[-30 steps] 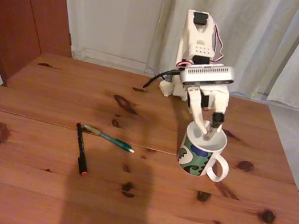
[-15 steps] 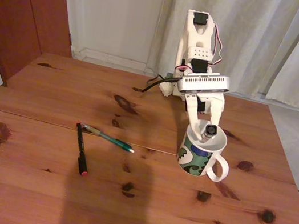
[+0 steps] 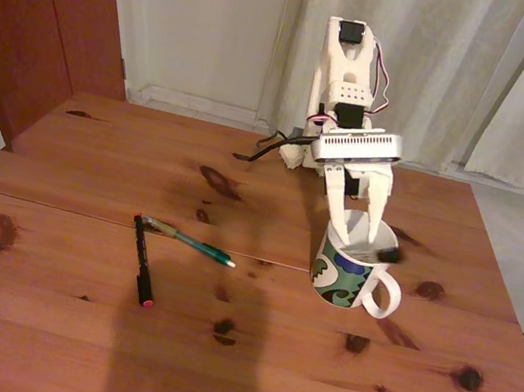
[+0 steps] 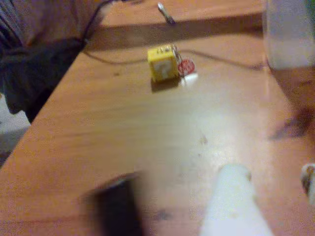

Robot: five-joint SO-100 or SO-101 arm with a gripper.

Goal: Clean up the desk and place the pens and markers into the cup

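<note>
Fixed view, taking the cup [image 3: 355,269] as landmark. Well left of it on the desk [image 3: 47,321]: black pen [image 3: 142,259] with red tip, and the teal-green pen [image 3: 191,240] angled off its top end; the two meet at one end. Cup is white, green/blue pattern low on the body, handle to the right. Gripper [image 3: 362,230] hangs just above the cup's mouth, jaws spread, holding nothing. White marker [image 3: 383,251] leans on the right rim, black cap poking out. My worry: a finger clips the rim or marker on lift and tips the cup.
</note>
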